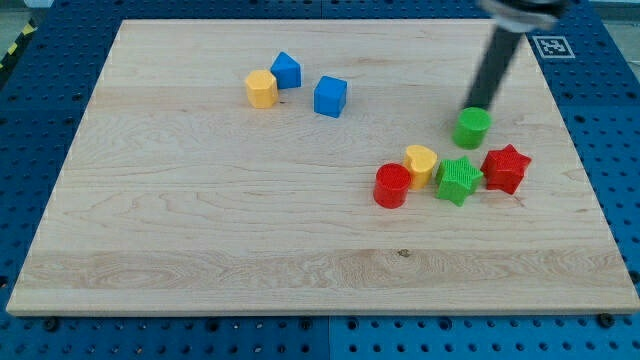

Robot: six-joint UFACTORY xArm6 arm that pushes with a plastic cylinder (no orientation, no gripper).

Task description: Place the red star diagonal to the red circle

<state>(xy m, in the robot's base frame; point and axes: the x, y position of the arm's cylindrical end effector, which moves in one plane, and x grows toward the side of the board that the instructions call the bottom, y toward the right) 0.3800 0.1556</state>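
Observation:
The red star [505,168] lies at the right of the board. The red circle [392,186] lies to its left, a little lower. Between them sit a yellow heart [421,162] and a green star [458,180]. A green circle [472,128] stands above the green star. My tip [476,104] is blurred, just above the green circle and up and left of the red star, touching neither red block.
A yellow hexagon block [261,89], a blue triangular block [286,69] and a blue cube [330,96] sit at the upper left of the wooden board [200,220]. A marker tag [551,46] is at the board's top right corner.

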